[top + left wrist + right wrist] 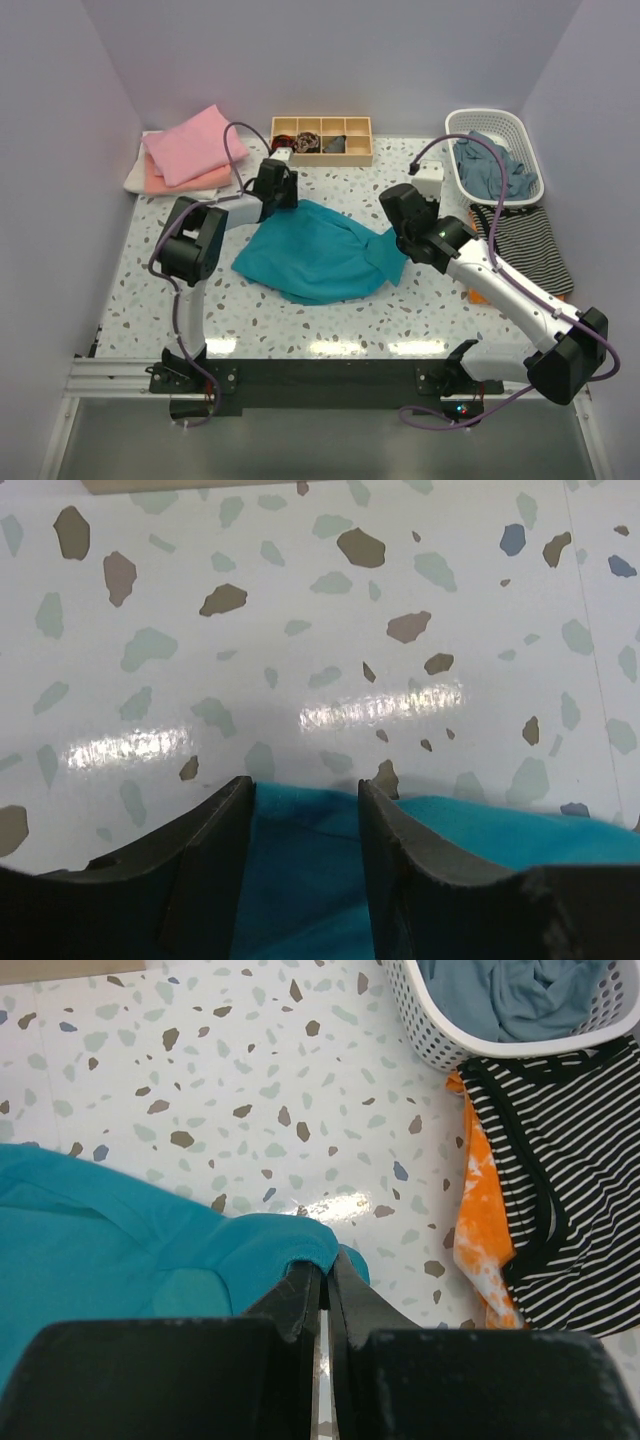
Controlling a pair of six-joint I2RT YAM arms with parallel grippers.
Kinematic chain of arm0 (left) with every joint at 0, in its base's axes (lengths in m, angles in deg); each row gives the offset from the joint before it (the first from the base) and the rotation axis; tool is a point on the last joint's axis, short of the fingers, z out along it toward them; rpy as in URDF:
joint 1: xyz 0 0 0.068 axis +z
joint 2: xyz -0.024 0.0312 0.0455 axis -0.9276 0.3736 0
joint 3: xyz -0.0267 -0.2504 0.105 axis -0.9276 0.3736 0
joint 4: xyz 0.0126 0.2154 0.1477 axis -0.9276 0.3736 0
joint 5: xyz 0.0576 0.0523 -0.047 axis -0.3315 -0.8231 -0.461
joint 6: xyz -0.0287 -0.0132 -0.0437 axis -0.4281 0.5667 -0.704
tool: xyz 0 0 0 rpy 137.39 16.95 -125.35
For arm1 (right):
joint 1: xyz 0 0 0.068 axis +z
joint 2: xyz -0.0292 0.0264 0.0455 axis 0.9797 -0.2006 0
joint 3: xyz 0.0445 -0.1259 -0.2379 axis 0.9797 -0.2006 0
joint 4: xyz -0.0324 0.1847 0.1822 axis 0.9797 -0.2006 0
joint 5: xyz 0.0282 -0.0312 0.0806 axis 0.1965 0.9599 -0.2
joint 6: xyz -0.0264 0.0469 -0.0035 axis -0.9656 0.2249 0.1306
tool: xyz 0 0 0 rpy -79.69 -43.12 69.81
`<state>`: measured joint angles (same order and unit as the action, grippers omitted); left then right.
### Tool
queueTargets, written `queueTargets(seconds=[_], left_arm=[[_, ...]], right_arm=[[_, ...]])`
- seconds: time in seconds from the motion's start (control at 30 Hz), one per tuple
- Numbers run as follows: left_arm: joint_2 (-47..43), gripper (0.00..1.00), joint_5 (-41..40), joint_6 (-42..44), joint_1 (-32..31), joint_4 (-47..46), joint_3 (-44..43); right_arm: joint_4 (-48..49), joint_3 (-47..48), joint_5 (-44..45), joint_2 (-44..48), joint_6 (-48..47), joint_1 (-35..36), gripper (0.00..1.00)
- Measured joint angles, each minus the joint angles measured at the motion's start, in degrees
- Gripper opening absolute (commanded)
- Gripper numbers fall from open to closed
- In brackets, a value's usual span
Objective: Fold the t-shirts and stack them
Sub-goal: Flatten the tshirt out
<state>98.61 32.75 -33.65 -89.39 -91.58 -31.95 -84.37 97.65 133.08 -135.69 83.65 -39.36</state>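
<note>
Teal-blue crumpled cloth t-shirt (pixel 320 250) lies mid-table, betw. left & right edges. Right gripper (pixel 325 1275) is pinched onto its right hem. Left gripper (pixel 305 792) is part-open, straddling the far-left hem, unclamped. Step: spreading flat. Next, prob.: left clamps, both pull apart.

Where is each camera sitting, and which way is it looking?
Top external: high behind the robot, looking down on the white speckled table; left arm and right arm show whole.
Left wrist: on the left arm, looking past the open left gripper at the crumpled teal-blue cloth t-shirt.
Right wrist: on the right arm, looking past the right gripper, pinching that t-shirt, toward the white plastic basket.
Shared: all three see the t-shirt; top and right wrist see the basket.
</note>
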Motion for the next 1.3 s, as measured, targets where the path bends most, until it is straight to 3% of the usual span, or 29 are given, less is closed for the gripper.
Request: queueTargets(seconds=[0.07,0.27,0.63,0.77,1.03,1.3], left_arm=[[-1.64,0.39,0.11,-0.15,0.0,-0.33,2.4],[-3.08,0.01,0.04,-0.11,0.0,-0.22,4.63],[-6.1,0.0,0.37,0.52,0.07,4.59,4.24],[-15.1,0.0,0.5,0.74,0.33,8.37,4.5],[-42.23,0.0,0.42,2.1,1.66,10.51,4.72],[-53.99,0.0,-1.01,3.34,1.77,20.96,3.65]], right_arm=[[0.15,-0.11,-0.37,0.0,0.0,-0.11,0.0],[0.24,-0.72,-1.01,0.0,0.02,-0.15,0.0],[0.48,-0.94,-1.09,1.49,-1.49,-0.85,0.0],[1.66,-0.92,-2.4,4.81,-4.26,-0.96,0.0],[3.04,1.31,-5.16,10.91,-8.55,-1.01,0.0],[3.19,3.74,-5.4,16.76,-11.34,-1.01,0.0]])
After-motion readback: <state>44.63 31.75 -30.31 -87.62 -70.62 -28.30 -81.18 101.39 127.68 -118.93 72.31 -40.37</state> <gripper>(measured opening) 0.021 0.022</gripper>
